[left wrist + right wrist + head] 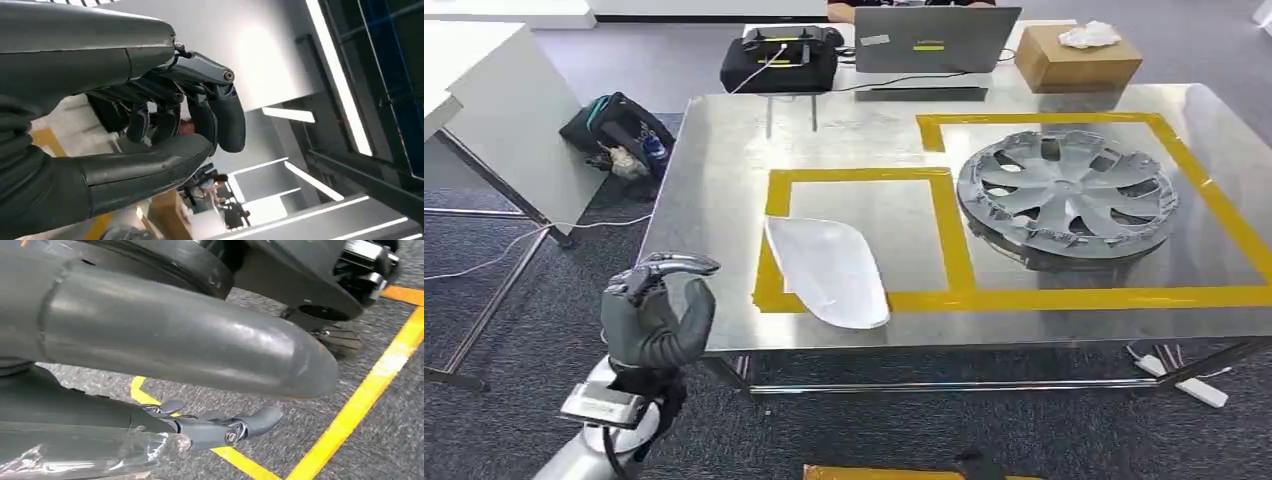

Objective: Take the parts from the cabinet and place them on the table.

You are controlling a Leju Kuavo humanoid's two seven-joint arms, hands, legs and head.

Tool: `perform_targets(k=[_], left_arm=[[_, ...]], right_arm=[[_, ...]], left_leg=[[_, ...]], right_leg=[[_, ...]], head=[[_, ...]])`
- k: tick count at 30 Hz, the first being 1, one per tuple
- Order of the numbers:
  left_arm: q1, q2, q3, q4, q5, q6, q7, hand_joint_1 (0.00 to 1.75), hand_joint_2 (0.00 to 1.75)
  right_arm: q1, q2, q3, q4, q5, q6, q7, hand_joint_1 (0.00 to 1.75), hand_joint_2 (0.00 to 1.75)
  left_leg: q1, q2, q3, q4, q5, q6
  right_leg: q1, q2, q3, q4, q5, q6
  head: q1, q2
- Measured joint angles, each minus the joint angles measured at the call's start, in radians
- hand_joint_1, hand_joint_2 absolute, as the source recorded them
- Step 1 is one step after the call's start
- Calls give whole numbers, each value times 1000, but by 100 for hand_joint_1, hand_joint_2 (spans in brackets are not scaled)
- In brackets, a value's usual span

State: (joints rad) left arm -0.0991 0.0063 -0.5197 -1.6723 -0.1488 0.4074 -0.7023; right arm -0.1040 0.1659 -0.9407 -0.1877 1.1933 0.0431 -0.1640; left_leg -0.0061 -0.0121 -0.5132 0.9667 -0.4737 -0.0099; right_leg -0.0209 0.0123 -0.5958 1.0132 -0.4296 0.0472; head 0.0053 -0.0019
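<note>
Shiny steel desk point(714, 200), yellow tape squares. Spoked grey wheel cover point(1066, 190), smooth white curved panel point(829, 268) beside it. Left hand point(656, 312) fingers curled, empty. Right hand point(165, 335) fingers can't tell.

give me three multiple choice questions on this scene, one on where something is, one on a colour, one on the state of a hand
1. Where does the wheel cover lie?
A. on the floor
B. inside the larger taped frame on the metal table
C. on the cardboard box

2. What colour is the tape on the table?
A. yellow
B. red
C. blue

3. How is the left hand?
A. gripping the white curved part
B. resting on the laptop
C. raised off the table's near corner, fingers curled in, holding nothing

Answers: 1 B, the cover sits within the right-hand taped frame; 2 A, the strips are yellow; 3 C, the left wrist view shows curled fingers with nothing between them.
</note>
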Motion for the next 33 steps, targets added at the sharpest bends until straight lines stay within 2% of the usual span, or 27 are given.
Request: perform_targets(k=[3, 8, 11, 19, 20, 22, 23, 25, 30, 33], left_arm=[[50, 25, 50, -51, -4, 0, 0, 175, 175], [124, 35, 153, -93, 26, -71, 0, 175, 175], [156, 37, 216, -112, 35, -92, 0, 175, 175], [184, 38, 266, -129, 38, -95, 0, 175, 175], [185, 38, 268, -131, 38, -95, 0, 0, 175], [191, 38, 273, -135, 33, -92, 0, 0, 175], [194, 38, 279, -138, 34, -93, 0, 0, 0], [203, 37, 298, -149, 55, -118, 0, 0, 0], [239, 28, 373, -198, 98, -232, 0, 0, 0], [276, 23, 421, -233, 101, -263, 0, 0, 0]], right_arm=[[1, 0, -13, 0, -11, -4, -7, 0, 0], [7, 0, -36, 0, -37, -17, -36, 0, 0], [13, 0, -45, 0, -44, -17, -45, 0, 0], [17, 0, -53, 0, -46, -17, -50, 0, 0], [17, 0, -55, 0, -46, -17, -50, 0, 0], [17, 0, -59, 0, -47, -17, -50, 0, 0], [18, 0, -60, 0, -50, -17, -51, 0, 0], [20, 0, -63, 0, -52, -17, -52, 0, 0], [25, 0, -74, 0, -68, -21, -58, 0, 0], [29, 0, -81, 0, -70, -21, -53, 0, 0]], left_leg=[[0, 0, 0, 0, 0, 0], [0, 0, 0, 0, 0, 0], [0, 0, 0, 0, 0, 0], [0, 0, 0, 0, 0, 0], [0, 0, 0, 0, 0, 0], [0, 0, 0, 0, 0, 0], [0, 0, 0, 0, 0, 0], [0, 0, 0, 0, 0, 0], [0, 0, 0, 0, -1, -1], [0, 0, 0, 0, -1, -1]], right_leg=[[0, 0, 0, 0, 0, 0], [0, 0, 0, 0, 0, 0], [0, 0, 0, 0, 0, 0], [0, 0, 0, 0, 0, 0], [0, 0, 0, 0, 0, 0], [0, 0, 0, 0, 0, 0], [0, 0, 0, 0, 0, 0], [0, 0, 0, 0, 0, 0], [0, 0, 0, 0, 0, 0], [0, 0, 0, 0, -1, 0]], head=[[0, 0], [0, 0], [0, 0], [0, 0], [0, 0], [0, 0], [0, 0], [0, 0], [0, 0], [0, 0]])
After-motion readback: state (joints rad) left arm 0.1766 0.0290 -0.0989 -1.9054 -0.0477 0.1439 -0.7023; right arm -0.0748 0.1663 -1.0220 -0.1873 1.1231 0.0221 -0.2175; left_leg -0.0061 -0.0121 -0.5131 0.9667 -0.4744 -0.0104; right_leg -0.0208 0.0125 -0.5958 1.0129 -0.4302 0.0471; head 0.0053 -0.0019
